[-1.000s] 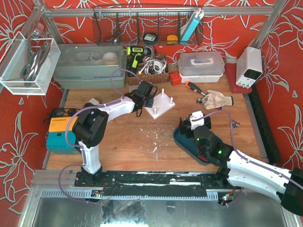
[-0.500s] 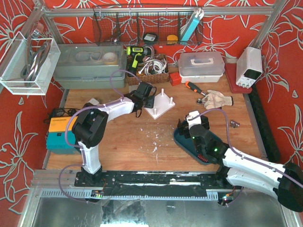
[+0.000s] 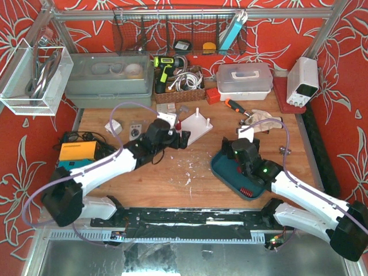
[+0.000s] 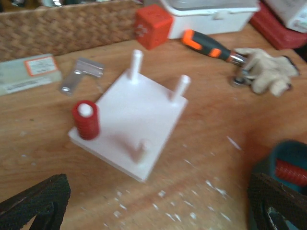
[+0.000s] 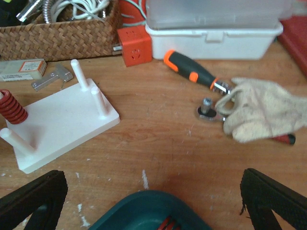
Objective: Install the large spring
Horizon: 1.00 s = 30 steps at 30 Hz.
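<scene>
The large spring [image 4: 85,120], a thick red coil, stands upright over the peg at one corner of the white peg board [image 4: 132,122]; it also shows as the spring [image 3: 179,125] and the spring [image 5: 12,108]. My left gripper [image 4: 153,208] is open and empty, drawn back just short of the board's near edge, and seen from above as the left gripper [image 3: 172,138]. My right gripper [image 5: 153,201] is open and empty too, hovering over the far end of the teal tray [image 5: 139,208].
Another red spring [image 5: 166,224] lies in the teal tray [image 3: 227,171]. Behind the board sit a wicker basket [image 5: 57,33], a red cube [image 5: 136,44], a white lidded box [image 5: 213,28], a screwdriver [image 5: 189,69], a work glove [image 5: 259,110] and a socket [image 5: 207,110].
My left gripper opened, let go of the red spring on its peg and pulled back toward the near side. The right gripper shifted slightly over the tray.
</scene>
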Motion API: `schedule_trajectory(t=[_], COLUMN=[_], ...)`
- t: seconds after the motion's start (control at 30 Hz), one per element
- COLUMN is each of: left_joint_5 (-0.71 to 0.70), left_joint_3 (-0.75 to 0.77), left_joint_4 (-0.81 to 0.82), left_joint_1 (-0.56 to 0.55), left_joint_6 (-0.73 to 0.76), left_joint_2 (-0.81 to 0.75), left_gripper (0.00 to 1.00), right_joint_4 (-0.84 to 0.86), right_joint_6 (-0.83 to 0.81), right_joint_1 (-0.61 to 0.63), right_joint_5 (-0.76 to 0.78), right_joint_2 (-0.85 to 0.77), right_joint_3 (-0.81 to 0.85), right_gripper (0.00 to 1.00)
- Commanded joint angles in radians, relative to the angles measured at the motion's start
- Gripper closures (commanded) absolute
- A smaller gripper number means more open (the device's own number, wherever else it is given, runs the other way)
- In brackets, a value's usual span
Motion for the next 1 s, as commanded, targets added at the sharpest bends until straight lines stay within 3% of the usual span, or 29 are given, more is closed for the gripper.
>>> schedule_trajectory(t=[0.0,0.1,0.23,0.33,0.67,0.97], left_joint_5=[-0.010,-0.026,-0.008,0.028,0.060,0.058], left_joint_3=[-0.134,-0.239,-0.359,-0.414,-0.388,-0.406], left_joint_4=[0.131,0.234,0.388,0.483,0.470,0.468], left_joint_1=[-0.075,-0.120,-0.136,-0.138,-0.139,-0.142], left_joint_6=[0.009,0.034,0.100,0.137,0.166,0.163], left_joint_2=[-0.118,-0.172,-0.178,-0.165,-0.113,-0.170], left_gripper=[0.00,0.00,0.00,0.00,0.00,0.00], right_joint_4=[-0.277,-0.386,-0.622,-0.704,-0.585,-0.495], right_joint_6=[0.270,0.358,0.602,0.693,0.818,0.859], right_joint_1=[-0.018,-0.028,-0.031,-0.031,-0.043,-0.045], right_joint_5=[-0.032,-0.045,0.040,0.059,0.001,-0.026], right_joint_2=[-0.020,-0.037,-0.036,-0.035,0.026,0.139], right_joint_3=[0.045,0.067,0.114,0.131,0.021,0.005], right_gripper=[0.01,0.03,0.12,0.21,0.56,0.60])
